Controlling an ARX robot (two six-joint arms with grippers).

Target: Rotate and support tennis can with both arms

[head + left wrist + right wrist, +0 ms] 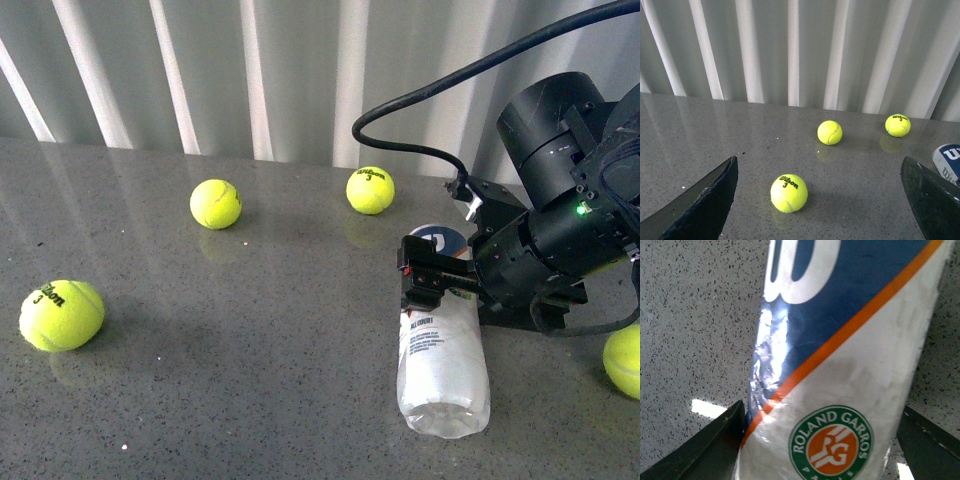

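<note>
The tennis can (445, 370) lies on the surface (250, 350), right of centre, gripped near its blue end by the right pincer (432, 285); the left pincer (819, 170) gapes empty.

Speckled grey table (250, 400), ribbed white wall (300, 70), four scattered yellow tennis balls (61, 315) (215, 203) (370, 190) (625, 362)
</note>
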